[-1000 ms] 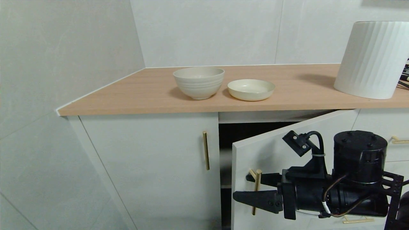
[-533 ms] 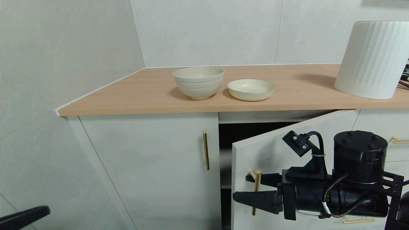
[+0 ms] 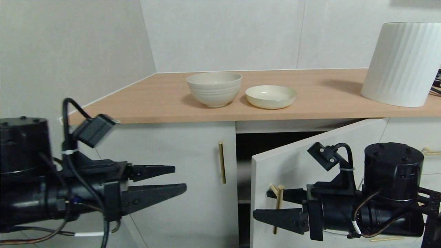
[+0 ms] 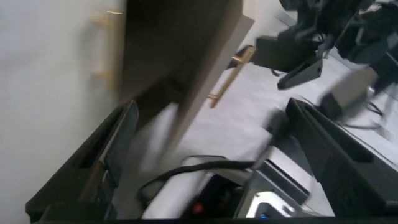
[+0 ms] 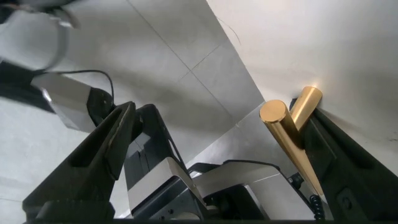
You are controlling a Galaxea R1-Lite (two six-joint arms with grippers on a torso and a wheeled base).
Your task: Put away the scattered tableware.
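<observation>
A deep cream bowl [image 3: 214, 89] and a shallow cream dish [image 3: 270, 96] sit side by side on the wooden countertop [image 3: 144, 103]. Below them the right cabinet door [image 3: 293, 162] stands partly open. My right gripper [image 3: 263, 205] is open, and its fingers straddle that door's brass handle [image 3: 277, 206]. In the right wrist view the handle [image 5: 292, 134] rests against one finger of the right gripper [image 5: 217, 112]. My left gripper [image 3: 179, 178] hangs open and empty in front of the closed left door. The left wrist view looks past the left gripper [image 4: 211, 106] to the open door's handle [image 4: 230, 78].
A tall white ribbed cylinder [image 3: 403, 63] stands at the counter's right end. The closed left door has a vertical brass handle [image 3: 222, 167]. A tiled wall runs along the left side. The cabinet interior [image 3: 262, 141] behind the open door is dark.
My left arm has risen into the head view from the lower left. The right gripper and the door's edge have shifted slightly right and down.
</observation>
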